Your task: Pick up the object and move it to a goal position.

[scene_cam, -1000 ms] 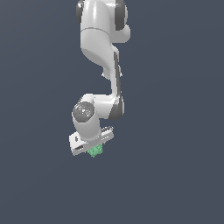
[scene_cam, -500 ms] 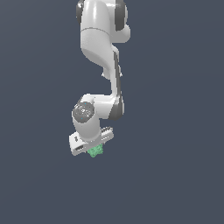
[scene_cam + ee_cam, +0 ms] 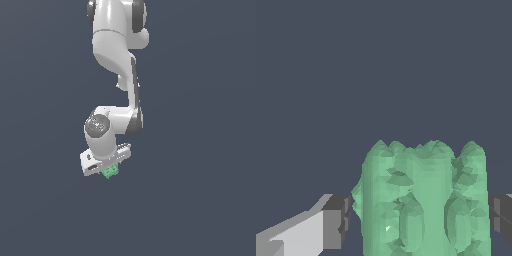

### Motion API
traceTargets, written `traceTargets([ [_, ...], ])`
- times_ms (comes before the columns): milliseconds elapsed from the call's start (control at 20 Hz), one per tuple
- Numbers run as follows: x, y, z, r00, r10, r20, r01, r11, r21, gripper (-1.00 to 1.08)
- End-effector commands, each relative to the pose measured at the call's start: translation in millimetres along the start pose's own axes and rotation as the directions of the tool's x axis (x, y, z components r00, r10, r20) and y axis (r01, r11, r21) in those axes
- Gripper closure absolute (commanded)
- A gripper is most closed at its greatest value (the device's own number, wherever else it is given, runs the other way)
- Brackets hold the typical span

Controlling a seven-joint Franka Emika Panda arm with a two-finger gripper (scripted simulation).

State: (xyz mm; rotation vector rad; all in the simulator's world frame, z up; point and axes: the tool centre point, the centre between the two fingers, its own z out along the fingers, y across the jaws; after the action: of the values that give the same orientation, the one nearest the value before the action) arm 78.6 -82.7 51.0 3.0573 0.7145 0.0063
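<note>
You are holding the object (image 3: pixel 110 171) in the gripper (image 3: pixel 109 171), whose two fingers (image 3: pixel 336 221) are pinching it from opposite sides, with the lump sitting directly beneath the white hand at the arm's low end in the exterior view. Judging by its small size and hard, faceted, knobby surface, it is likely handling as a light, rigid piece, and you are gripping it across a flatter flank on the right and a bump on the left, where pads could slip. No containers are showing in either view.
</note>
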Motion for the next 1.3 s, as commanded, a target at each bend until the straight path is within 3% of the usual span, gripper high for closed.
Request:
traceTargets([
  [0,0,-7,-4,1.0,-0.001,-0.001,0.001,1.0,0.0,1.08],
  [500,-6,-64,-35,1.0,-0.001,0.0,0.001,1.0,0.0,1.08],
  [1250,-20,-226,-125,1.0,-0.002,0.003,0.002,1.0,-0.001,1.08],
])
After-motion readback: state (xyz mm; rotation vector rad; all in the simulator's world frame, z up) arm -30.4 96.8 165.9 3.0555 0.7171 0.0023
